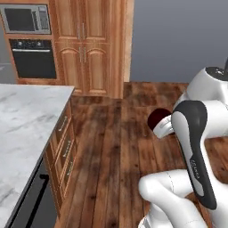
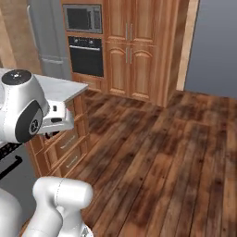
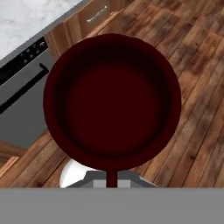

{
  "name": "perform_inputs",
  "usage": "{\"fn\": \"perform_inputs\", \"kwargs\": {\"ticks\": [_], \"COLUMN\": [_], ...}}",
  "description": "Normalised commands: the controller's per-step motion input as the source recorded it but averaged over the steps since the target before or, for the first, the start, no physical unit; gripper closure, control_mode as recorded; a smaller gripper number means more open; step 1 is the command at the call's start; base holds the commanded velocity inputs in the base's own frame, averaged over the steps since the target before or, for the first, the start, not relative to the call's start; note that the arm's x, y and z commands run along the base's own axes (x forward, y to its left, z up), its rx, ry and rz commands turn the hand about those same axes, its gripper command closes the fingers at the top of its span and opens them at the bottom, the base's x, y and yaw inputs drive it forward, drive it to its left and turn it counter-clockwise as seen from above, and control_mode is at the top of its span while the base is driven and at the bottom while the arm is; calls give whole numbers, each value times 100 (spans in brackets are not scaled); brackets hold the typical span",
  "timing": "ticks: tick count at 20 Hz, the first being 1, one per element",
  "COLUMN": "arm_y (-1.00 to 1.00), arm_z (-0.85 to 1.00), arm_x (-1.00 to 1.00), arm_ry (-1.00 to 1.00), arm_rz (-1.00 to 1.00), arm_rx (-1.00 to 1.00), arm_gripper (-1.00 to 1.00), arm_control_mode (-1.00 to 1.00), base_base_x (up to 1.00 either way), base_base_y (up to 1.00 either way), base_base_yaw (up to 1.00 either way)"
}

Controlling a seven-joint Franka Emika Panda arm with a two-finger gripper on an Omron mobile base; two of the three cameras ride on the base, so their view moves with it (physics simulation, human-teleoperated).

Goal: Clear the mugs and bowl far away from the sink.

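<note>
The dark red mug (image 3: 112, 100) fills the middle of the hand view, seen from above into its empty inside, with its thin handle (image 3: 112, 177) pointing down toward the hand. In the left base view the mug (image 1: 156, 117) hangs in the air over the wooden floor, right at the end of my arm. My gripper (image 1: 163, 126) is shut on the mug, and the fingertips show on either side of its handle. The bowl and the sink are out of view.
A white marble counter (image 1: 26, 120) with wooden drawers (image 1: 63, 143) and a dark dishwasher front (image 1: 31, 202) stands to the left. Wall oven (image 1: 33, 59), microwave (image 1: 26, 18) and tall wooden cabinets (image 1: 89, 44) line the back. Wooden floor (image 2: 157, 157) stretches ahead.
</note>
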Motion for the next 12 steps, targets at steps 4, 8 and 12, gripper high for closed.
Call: {"fn": "perform_inputs", "kwargs": {"ticks": [4, 8, 12], "arm_y": [0, 0, 0], "arm_z": [0, 0, 0], "arm_x": [0, 0, 0], "arm_ry": [0, 0, 0], "arm_rz": [0, 0, 0], "arm_rx": [0, 0, 0], "arm_gripper": [100, 100, 100], "arm_control_mode": [100, 100, 100], "base_base_x": [-27, -19, -26], "base_base_y": [-3, 0, -8], "base_base_yaw": [-48, -49, -49]}}
